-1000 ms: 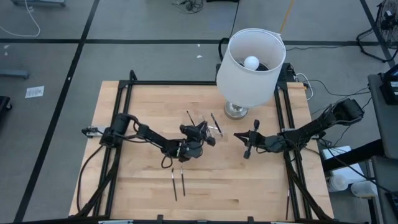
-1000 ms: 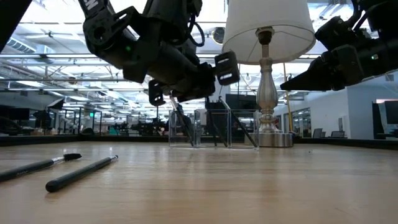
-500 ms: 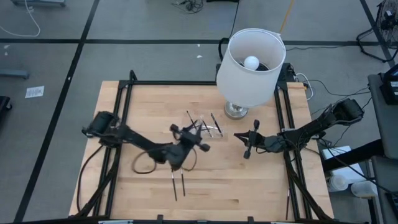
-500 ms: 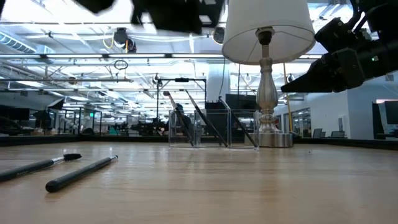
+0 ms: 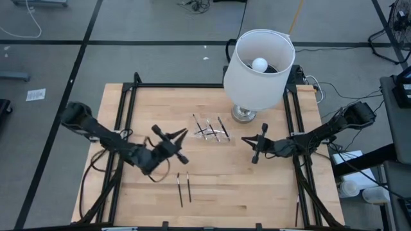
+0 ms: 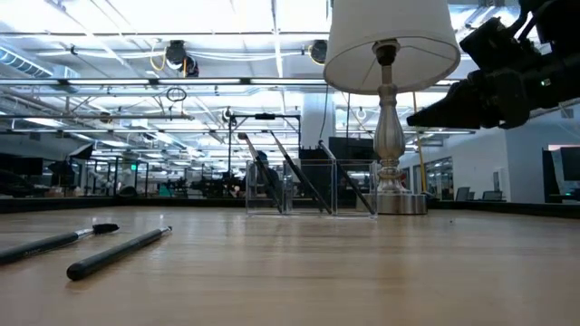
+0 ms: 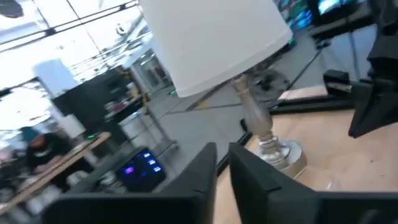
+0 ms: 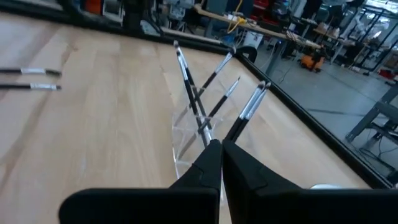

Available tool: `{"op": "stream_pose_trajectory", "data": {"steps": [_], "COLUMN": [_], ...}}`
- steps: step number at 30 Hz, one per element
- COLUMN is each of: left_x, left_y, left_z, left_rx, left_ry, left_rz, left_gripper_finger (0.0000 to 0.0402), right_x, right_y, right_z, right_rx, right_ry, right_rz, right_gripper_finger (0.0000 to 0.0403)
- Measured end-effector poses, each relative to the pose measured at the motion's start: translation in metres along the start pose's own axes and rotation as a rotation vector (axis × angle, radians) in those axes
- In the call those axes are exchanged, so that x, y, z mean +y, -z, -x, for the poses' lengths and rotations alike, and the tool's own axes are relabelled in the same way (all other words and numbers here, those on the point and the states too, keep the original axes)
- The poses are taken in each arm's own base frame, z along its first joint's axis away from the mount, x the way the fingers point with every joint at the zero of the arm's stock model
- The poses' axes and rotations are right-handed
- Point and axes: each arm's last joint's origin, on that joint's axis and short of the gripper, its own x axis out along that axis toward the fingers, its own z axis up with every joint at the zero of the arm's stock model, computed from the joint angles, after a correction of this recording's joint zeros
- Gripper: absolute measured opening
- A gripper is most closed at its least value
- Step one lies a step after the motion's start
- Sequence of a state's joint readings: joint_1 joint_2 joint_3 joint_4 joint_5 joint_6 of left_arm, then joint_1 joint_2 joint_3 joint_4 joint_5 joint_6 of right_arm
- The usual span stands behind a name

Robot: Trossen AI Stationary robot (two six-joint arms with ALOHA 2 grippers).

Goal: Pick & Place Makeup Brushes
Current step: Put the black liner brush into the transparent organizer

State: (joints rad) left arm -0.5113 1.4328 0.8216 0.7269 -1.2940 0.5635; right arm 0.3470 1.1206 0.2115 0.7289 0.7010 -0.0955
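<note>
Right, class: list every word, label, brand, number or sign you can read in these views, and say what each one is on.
No text can be read in any view.
Paper on the floor, high view: too small to read.
Lit blue screen, left wrist view: blurred.
Makeup brushes, lamp: no visible markings.

Bright, even light falls from ceiling strips (image 6: 272, 18), which glare white in the low view. The table (image 5: 148, 192) shows only faint shadows. The left wrist view is smeared with blur; the lamp shade (image 7: 211, 43) there is washed out.

Left gripper (image 5: 172, 139) back from holder (image 5: 213, 131).
</note>
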Motion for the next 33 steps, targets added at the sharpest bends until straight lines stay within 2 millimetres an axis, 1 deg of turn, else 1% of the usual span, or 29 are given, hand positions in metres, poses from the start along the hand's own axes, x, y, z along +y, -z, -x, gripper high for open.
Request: {"op": "stream_pose_trajectory", "data": {"steps": [2,3,5,7,11,14,17,19,22,25,30,33], "left_x": [0.01,0.014,0.021,0.029,0.036,0.037,0.03,0.026,0.025,0.024,0.026,0.028], "left_y": [0.014,0.023,0.037,0.047,0.057,0.059,0.067,0.074,0.075,0.082,0.086,0.088], "left_z": [0.001,0.001,-0.001,-0.002,-0.003,-0.008,-0.01,-0.008,-0.007,-0.006,-0.011,-0.015], "left_rx": [-0.025,-0.036,-0.077,-0.134,-0.274,-0.368,-0.345,-0.29,-0.289,-0.249,-0.243,-0.236], "left_ry": [0.048,0.079,0.172,0.29,0.627,0.841,0.972,1.008,1.016,1.031,0.991,0.965], "left_rz": [0.017,0.018,0.033,0.057,0.142,0.184,0.195,0.15,0.094,0.026,-0.064,-0.089], "left_gripper_finger": [0.0015,0.0008,0.0009,0.001,0.0005,0.0008,0.0004,0.0007,0.0007,0.0003,0.0019,0.0014], "right_x": [0.0,0.0,0.0,0.001,0.008,0.013,0.016,0.016,0.016,0.016,0.016,0.021], "right_y": [-0.002,-0.002,-0.003,-0.002,-0.002,-0.006,-0.012,-0.016,-0.015,-0.015,-0.014,-0.012], "right_z": [0.0,0.0,0.0,0.0,0.003,0.008,0.012,0.013,0.014,0.015,0.014,0.012], "right_rx": [-0.013,-0.02,-0.024,-0.019,-0.018,-0.045,-0.103,-0.133,-0.129,-0.124,-0.115,-0.092], "right_ry": [0.001,0.001,0.0,-0.031,-0.158,-0.206,-0.202,-0.184,-0.151,-0.112,-0.113,-0.11], "right_rz": [-0.035,-0.069,-0.133,-0.156,-0.194,-0.229,-0.254,-0.268,-0.265,-0.291,-0.351,-0.379], "right_gripper_finger": [0.0,0.0,0.0,0.0,0.0,0.0,0.0,0.0,0.0,0.0,0.0,0.0]}}
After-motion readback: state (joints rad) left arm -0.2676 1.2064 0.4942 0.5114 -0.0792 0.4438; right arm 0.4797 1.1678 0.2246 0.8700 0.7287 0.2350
